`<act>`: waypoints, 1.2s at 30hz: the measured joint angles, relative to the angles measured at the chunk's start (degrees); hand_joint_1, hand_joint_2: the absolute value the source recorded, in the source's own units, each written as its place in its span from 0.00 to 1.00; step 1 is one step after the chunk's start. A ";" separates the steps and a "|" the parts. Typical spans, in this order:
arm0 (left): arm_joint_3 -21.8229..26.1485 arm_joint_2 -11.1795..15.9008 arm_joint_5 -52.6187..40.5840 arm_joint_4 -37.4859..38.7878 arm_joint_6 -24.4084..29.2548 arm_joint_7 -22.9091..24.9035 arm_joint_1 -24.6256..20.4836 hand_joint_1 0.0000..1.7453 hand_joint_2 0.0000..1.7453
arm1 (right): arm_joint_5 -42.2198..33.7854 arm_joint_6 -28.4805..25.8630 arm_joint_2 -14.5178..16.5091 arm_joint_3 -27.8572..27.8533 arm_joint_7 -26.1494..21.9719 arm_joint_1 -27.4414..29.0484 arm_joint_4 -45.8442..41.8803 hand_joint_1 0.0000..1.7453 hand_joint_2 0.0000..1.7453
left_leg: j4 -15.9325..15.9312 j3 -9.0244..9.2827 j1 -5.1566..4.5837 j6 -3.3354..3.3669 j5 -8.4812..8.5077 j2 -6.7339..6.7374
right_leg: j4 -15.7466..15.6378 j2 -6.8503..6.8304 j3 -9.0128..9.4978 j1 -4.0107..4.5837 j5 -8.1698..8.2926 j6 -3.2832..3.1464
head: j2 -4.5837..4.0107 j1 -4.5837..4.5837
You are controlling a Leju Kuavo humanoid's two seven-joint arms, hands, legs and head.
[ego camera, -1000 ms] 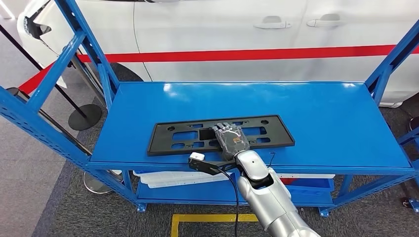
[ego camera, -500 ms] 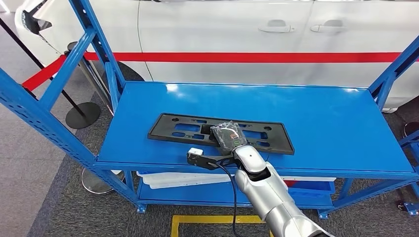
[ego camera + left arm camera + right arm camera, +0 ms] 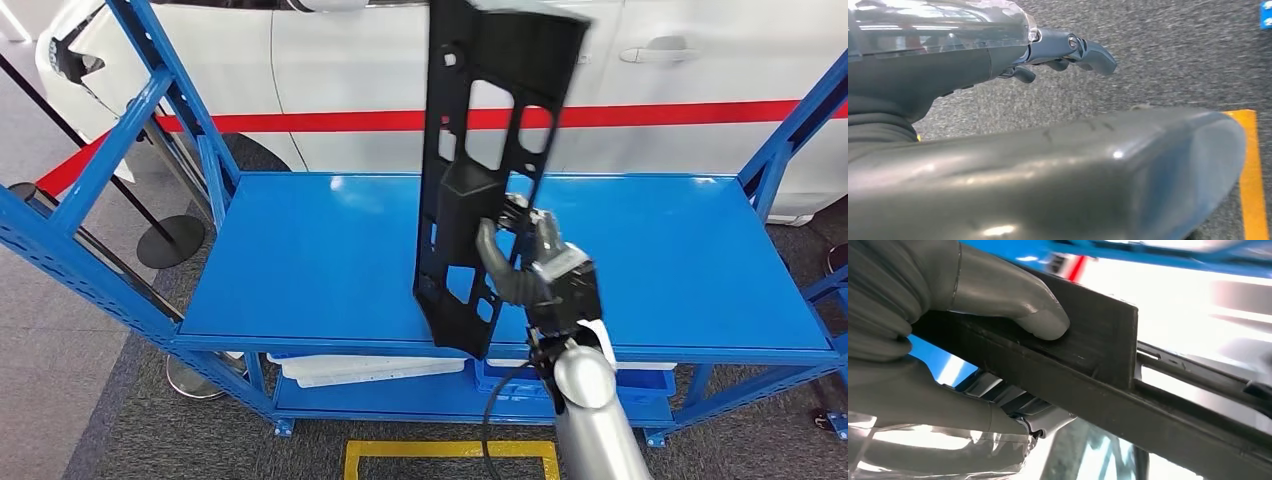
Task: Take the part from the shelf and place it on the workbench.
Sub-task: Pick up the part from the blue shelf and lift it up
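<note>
While the right hand (image 3: 535, 265) grips the black part (image 3: 490, 150) mid-frame, it's held upright above the blue shelf (image 3: 300, 250). Left hand (image 3: 1068, 50) hangs over grey carpet, fingers open, holding nothing.

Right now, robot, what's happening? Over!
Right hand grips the black part, thumb and fingers clamped on it. Part lifted off the blue shelf, standing nearly upright. Left hand holds nothing. Nothing in the way.

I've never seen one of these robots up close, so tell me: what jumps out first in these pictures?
A long black plastic part full of cut-outs stands almost upright above the blue shelf, gripped near its middle by the robot's right hand. Behind the shelf is a white car with a red barrier belt stretched in front of it.
</note>
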 joint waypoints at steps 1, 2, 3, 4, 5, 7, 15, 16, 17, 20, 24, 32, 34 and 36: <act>0.04 -0.02 -0.07 0.01 0.15 -0.10 0.18 0.00 0.00 | -1.33 -0.09 -0.54 -0.96 -0.71 1.52 -2.80 1.00 1.00 | -0.37 0.21 0.00 0.05 0.90 0.00 | 0.05 0.02 0.00 0.01 -0.04 0.03 | 0.00 0.00; 0.06 -0.03 -0.20 0.01 0.24 -0.23 0.29 0.00 0.00 | -2.24 -0.30 -1.09 -1.90 -1.46 2.87 -5.24 1.00 1.00 | -3.12 1.54 0.00 0.22 2.82 0.00 | 0.10 0.07 0.09 0.01 -0.10 0.09 | 0.01 0.00; 0.07 -0.01 -0.36 0.01 0.15 -0.47 0.36 0.00 0.00 | -3.06 -0.58 -1.64 -2.84 -2.26 4.14 -7.50 1.00 1.00 | -7.27 3.47 -0.02 0.50 4.99 -0.01 | 0.15 0.13 0.19 0.01 -0.19 0.19 | 0.01 0.00; 0.08 0.07 -0.53 0.01 -0.21 -0.82 0.40 0.00 0.00 | -3.95 -0.85 -2.23 -3.72 -3.16 5.44 -9.57 1.00 1.00 | -11.19 5.31 -0.16 0.81 6.52 -0.03 | 0.23 0.19 0.25 0.11 -0.29 0.37 | 0.01 0.00; 0.08 0.17 -0.77 0.02 -0.79 -1.26 0.41 0.00 0.00 | -5.03 -1.10 -2.84 -4.53 -4.21 6.88 -11.51 1.00 1.00 | -14.17 6.69 -0.31 1.13 7.45 -0.03 | 0.30 0.23 0.23 0.16 -0.33 0.61 | 0.01 0.00; 0.05 0.57 -1.28 0.03 -2.10 -2.11 0.44 0.00 0.00 | -7.77 -1.37 -4.27 -6.00 -6.51 10.07 -14.93 1.00 1.00 | -15.99 7.45 -0.67 1.68 7.42 -0.09 | 0.32 0.24 0.09 0.22 -0.31 1.23 | 0.01 0.01; 0.55 1.73 -0.27 0.03 -0.86 -2.96 0.38 0.00 0.00 | -16.54 -0.71 -9.60 -11.23 -13.61 21.51 -20.78 1.00 1.00 | -16.99 7.71 -0.35 3.65 8.11 0.06 | 15.89 0.51 -7.05 -0.38 -8.06 3.13 | 0.01 0.02; 0.71 1.81 -0.08 0.03 -0.73 -2.58 0.35 0.00 0.00 | -17.67 -0.36 -9.95 -11.69 -14.32 22.78 -20.88 1.00 1.00 | -16.88 7.71 -0.35 3.64 8.11 0.03 | 16.09 0.50 -7.15 -0.52 -7.51 3.26 | 0.01 0.02; 0.93 1.87 0.14 0.03 -0.56 -2.12 0.31 0.00 0.00 | -18.85 0.14 -10.22 -12.11 -15.20 24.02 -21.06 1.00 1.00 | -16.73 7.72 -0.33 3.55 8.06 -0.01 | 13.92 0.48 -6.06 -0.69 -5.99 3.34 | 0.01 0.02; 1.56 2.05 0.48 0.03 0.59 -0.98 0.17 0.00 0.00 | -21.04 1.74 -10.56 -13.05 -18.55 27.71 -21.81 1.00 1.00 | -15.83 7.53 -0.51 2.78 7.51 -0.24 | 3.56 0.52 -0.82 -0.99 -1.65 3.20 | 0.00 0.02; 2.15 2.22 0.57 0.03 2.26 0.18 0.11 0.00 0.00 | -22.07 4.41 -10.58 -13.72 -22.50 32.44 -22.27 1.00 1.00 | -15.41 7.32 -0.66 1.52 7.20 -0.32 | 1.70 0.71 -0.31 -0.75 -1.12 1.95 | 0.01 0.01; 3.78 2.29 1.64 0.03 4.84 1.77 0.17 0.00 0.00 | -29.58 14.11 -8.41 -17.40 -23.51 39.67 -22.40 1.00 1.00 | -1.62 4.32 -0.59 1.25 -2.32 -0.29 | 1.46 1.97 -2.70 -0.11 1.00 0.24 | 0.00 0.00; 4.12 2.39 1.52 0.03 4.95 1.98 0.15 0.00 0.00 | -30.22 15.62 -7.20 -18.71 -23.46 40.78 -22.15 1.00 1.00 | -9.84 9.50 -1.00 2.57 0.64 -1.63 | 1.46 3.10 -3.45 0.13 1.92 0.27 | 0.00 0.00; 4.29 2.61 1.37 0.03 4.88 1.92 0.14 0.00 0.00 | -30.37 16.57 -6.29 -19.47 -23.44 41.35 -21.94 1.00 1.00 | -16.21 13.03 -1.59 3.70 2.44 -3.31 | 1.38 4.12 -3.92 0.16 2.87 0.67 | 0.00 0.01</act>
